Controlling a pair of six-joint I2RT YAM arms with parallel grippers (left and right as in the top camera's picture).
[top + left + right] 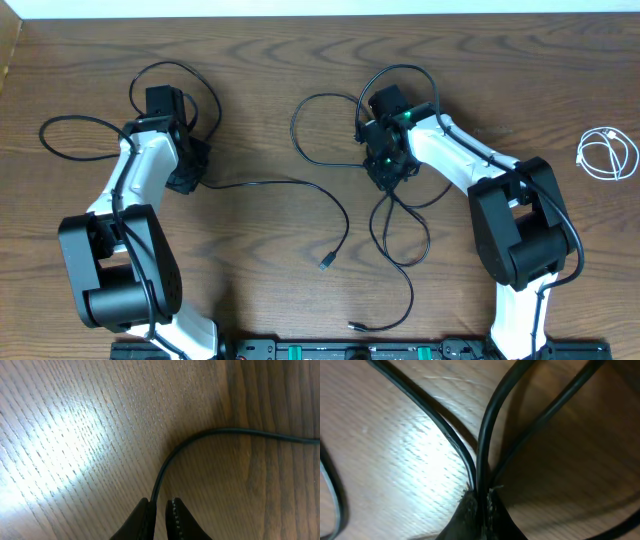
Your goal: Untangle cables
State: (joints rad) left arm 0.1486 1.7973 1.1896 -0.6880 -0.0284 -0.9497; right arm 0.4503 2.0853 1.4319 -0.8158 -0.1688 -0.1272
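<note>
Near table (480, 60) ctr, 2 black cables (260, 183) lie thin, limp & light, L gripper (159, 515) at 9 o'clock part open above one, R gripper (481, 505) at 3 clamped on looped strands, white cable (607, 155) coiled far 3, so prob best gripped mid-cord near crossings.

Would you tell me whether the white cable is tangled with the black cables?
No, the white cable lies coiled by itself at the far right of the overhead view, well apart from the black cables.

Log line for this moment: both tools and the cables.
left tool: part open above first black cable | right tool: shut on second black cable, strands bunched | white cable: coiled apart, untouched
</note>
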